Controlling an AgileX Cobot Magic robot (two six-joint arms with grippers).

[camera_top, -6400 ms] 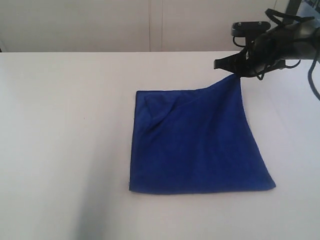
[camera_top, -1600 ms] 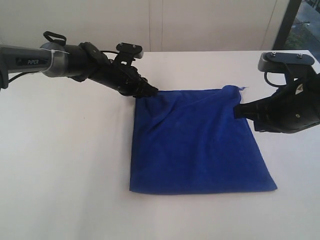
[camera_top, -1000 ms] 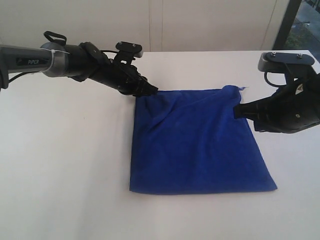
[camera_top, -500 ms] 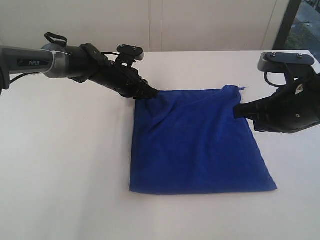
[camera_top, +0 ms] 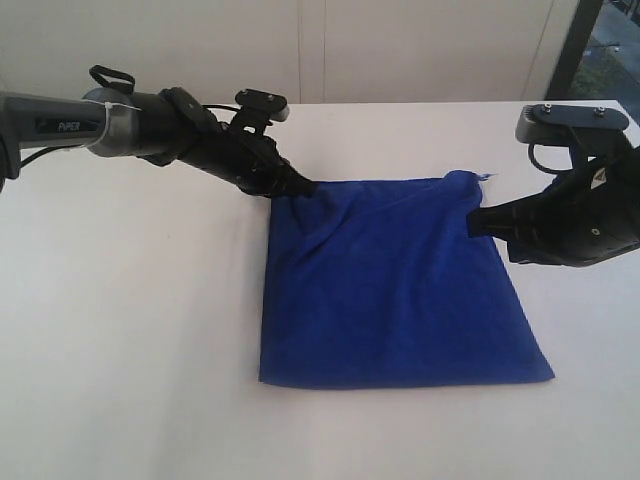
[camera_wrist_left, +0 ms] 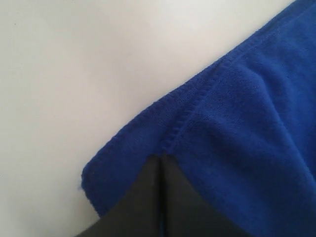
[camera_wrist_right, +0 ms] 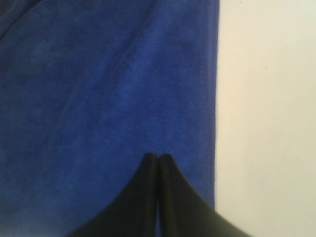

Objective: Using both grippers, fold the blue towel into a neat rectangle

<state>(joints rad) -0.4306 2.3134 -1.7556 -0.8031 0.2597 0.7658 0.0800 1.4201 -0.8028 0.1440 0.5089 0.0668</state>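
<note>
Towel (camera_top: pixel 400 290) lies flat on the table (camera_top: pixel 130 330), its near edge straight and its far part creased. Left gripper (camera_top: pixel 300 187), jaws pressed together, pinches the far left corner; in the left wrist view, folds fan out from its tips. Right gripper (camera_top: pixel 478 222), jaws likewise together, hovers above the towel's right side, short of the far right corner, which stands up slightly. The right wrist view shows no cloth caught between them.

Risks, as judged:
- (a) The left pinch appears to take little more than the hem, so the corner may slip out on lifting.
- (b) As the right jaws hold nothing, a one-sided lift would drag the towel askew.
- (c) Unequal travel of the two arms would leave the folded edges misaligned.
</note>
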